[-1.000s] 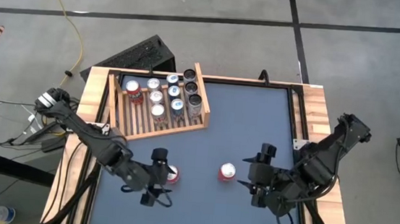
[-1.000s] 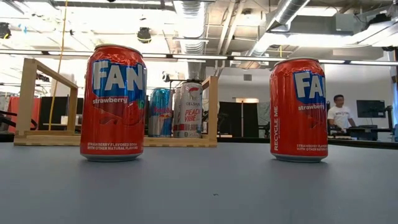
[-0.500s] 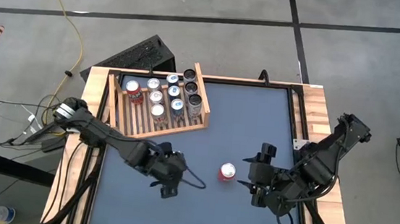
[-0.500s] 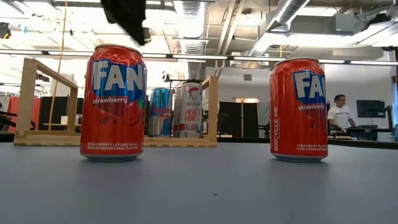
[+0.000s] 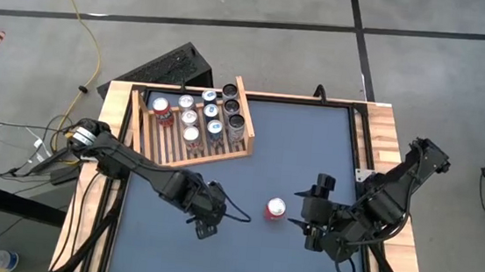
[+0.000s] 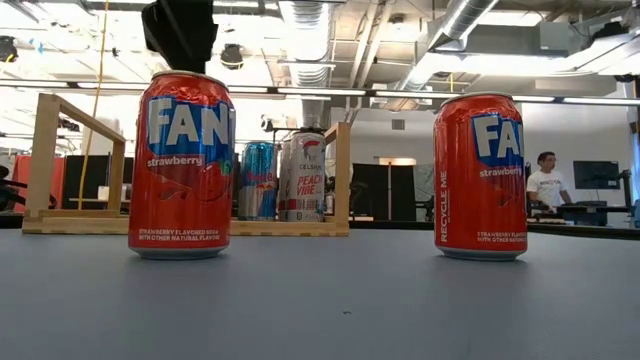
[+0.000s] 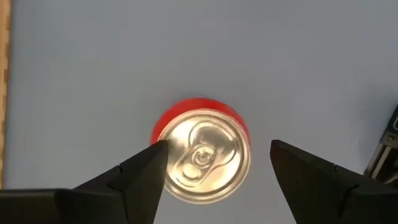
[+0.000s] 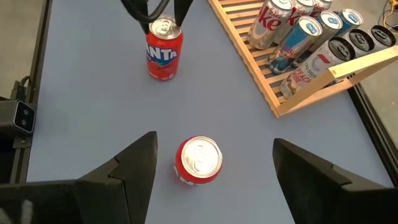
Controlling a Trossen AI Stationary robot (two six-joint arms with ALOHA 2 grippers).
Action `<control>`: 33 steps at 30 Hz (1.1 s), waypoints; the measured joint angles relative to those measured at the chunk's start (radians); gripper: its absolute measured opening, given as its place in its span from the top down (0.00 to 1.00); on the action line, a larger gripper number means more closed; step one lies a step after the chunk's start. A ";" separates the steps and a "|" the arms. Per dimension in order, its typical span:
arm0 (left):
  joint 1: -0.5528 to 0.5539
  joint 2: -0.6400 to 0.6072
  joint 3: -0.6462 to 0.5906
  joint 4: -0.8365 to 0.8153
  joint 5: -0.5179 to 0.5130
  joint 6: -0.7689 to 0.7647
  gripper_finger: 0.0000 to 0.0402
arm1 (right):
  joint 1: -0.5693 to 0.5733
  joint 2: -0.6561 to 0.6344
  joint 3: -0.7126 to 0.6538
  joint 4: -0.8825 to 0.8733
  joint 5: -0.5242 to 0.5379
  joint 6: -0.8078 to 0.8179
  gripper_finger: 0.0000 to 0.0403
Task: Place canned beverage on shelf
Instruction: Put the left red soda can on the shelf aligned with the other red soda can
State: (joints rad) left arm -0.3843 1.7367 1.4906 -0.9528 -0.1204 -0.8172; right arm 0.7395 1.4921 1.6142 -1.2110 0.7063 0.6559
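over on the left the left gripper [image 5: 209, 214] hangs straight above a red can [image 7: 200, 157], and from its wrist you look right down onto the silver lid with the two dark fingers [image 7: 140, 177] spread to either side, released, one tip right at the rim, nothing grasped. from table height that can [image 6: 182, 166] stands upright on the grey table [image 6: 330, 300], with the dark bulk of the gripper [image 6: 180, 30] just over its top. behind it, at the table's far left corner, sits the shelf [image 5: 190, 153], a light-wood slatted rack set at a slight angle, cans [image 5: 200, 115] standing in rows in its far half and the near slats bare; low down you can make out a blue can [image 6: 258, 180] and a pale one [image 6: 305, 176] between its side boards. moving to the middle, a second red can [image 5: 276, 209] stands upright on the table, well apart from the shelf and near the first can. just to its right the right gripper [image 5: 313, 220] waits high over the table, pointing at that can; its wrist view shows the can [image 8: 199, 160] between the two wide-spread fingers [image 8: 134, 171] but clear of both, so released and empty too. far off on the right of the room a person [image 6: 546, 183] sits at a desk.
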 joint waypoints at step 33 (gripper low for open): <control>-0.004 -0.001 0.002 -0.084 -0.018 -0.026 0.36 | 0.000 0.000 0.000 -0.005 -0.003 0.000 0.28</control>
State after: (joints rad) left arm -0.3882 1.7355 1.4929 -1.0369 -0.1385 -0.8435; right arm 0.7395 1.4921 1.6142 -1.2163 0.7036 0.6556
